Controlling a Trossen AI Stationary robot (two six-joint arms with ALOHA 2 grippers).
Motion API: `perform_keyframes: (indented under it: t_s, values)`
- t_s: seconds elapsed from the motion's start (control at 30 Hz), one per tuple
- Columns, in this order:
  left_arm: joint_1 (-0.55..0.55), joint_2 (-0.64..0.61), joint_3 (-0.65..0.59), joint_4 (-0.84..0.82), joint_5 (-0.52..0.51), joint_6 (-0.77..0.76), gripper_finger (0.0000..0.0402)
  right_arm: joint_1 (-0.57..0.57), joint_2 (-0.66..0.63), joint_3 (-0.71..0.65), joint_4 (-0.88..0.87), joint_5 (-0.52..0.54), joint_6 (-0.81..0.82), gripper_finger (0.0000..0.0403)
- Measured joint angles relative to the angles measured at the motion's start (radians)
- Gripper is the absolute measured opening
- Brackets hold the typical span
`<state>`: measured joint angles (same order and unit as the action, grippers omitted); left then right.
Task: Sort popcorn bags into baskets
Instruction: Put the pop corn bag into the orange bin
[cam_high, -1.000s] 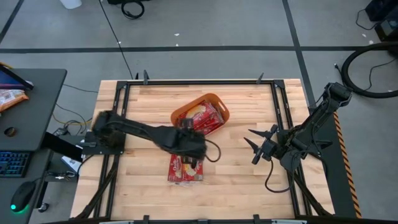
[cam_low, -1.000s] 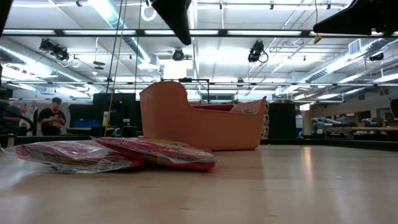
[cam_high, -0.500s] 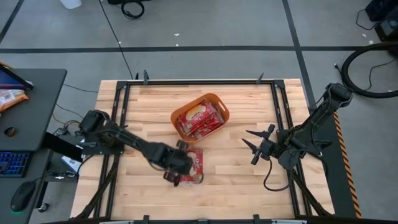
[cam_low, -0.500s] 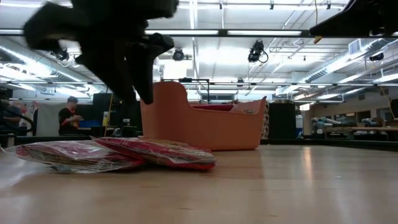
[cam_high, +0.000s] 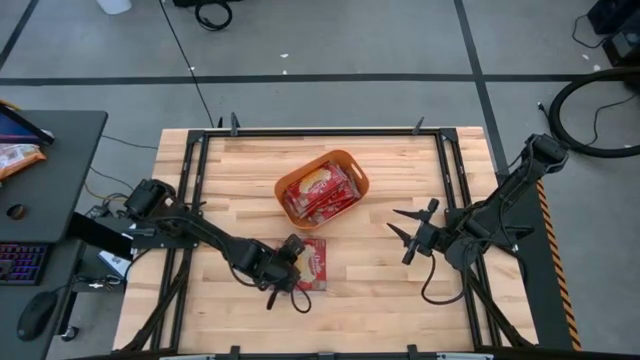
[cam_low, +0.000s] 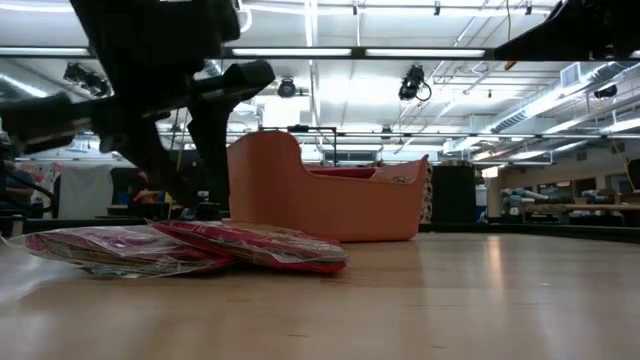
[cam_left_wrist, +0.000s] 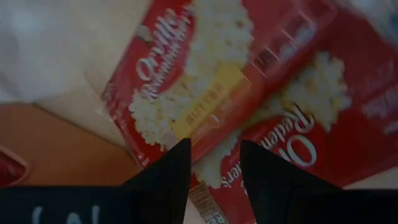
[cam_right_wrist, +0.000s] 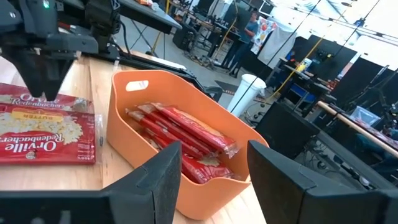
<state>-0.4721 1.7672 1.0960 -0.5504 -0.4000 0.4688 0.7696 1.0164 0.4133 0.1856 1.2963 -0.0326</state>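
Note:
Two red popcorn bags (cam_high: 310, 263) lie overlapped on the wood near the table's near edge; the low view shows them flat (cam_low: 250, 245), and the left wrist view shows them close up (cam_left_wrist: 205, 93). Several more lie inside the orange basket (cam_high: 345, 157), whose wall also shows in the low view (cam_low: 330, 205) and the right wrist view (cam_right_wrist: 124, 137). My left gripper (cam_high: 288, 262) points down at the loose pair, its fingers slightly open over the overlap (cam_left_wrist: 214, 146). My right gripper (cam_high: 401, 232) hangs open to the table's right of the basket. My left gripper comes at the loose popcorn bags from above, pointing down, with its fingertips (cam_left_wrist: 183, 146) right at the top bag's face. I cannot tell whether they touch it.
Black frame rails (cam_high: 195, 180) run along the table's left and right sides. A desk with a keyboard and an orange and white snack bag (cam_high: 18, 155) stands off the table's left. Bare wood lies between the basket and the right arm. People stand in the room behind (cam_right_wrist: 249, 25).
My left gripper has moved from near the basket toward the table's near edge and come down over the two loose popcorn bags, the arm stretching out low. The bags and the basket have stayed in place.

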Motion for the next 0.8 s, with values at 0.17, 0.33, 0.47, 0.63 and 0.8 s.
perform_keyframes:
  t_s: [0.17,0.33,0.47,0.63,0.8]
  values:
    - [-0.001,0.000,-0.036,0.047,0.001,0.086,0.0142,-0.007,0.000,0.000,0.000,-0.008,0.000,0.0187]
    - [0.002,0.000,-0.078,0.120,0.000,0.151,0.0142,-0.007,0.000,0.000,-0.001,-0.009,0.003,0.0187]
    - [0.006,0.000,-0.109,0.197,0.001,0.185,0.0142,-0.007,0.000,0.000,-0.001,-0.009,0.003,0.0187]
    - [0.019,0.013,-0.131,0.235,0.008,0.200,0.0141,-0.007,0.000,0.000,-0.001,-0.009,0.004,0.0187]
    - [0.026,0.060,-0.126,0.283,0.038,0.191,0.0117,-0.007,0.000,0.000,-0.003,-0.009,0.004,0.0187]
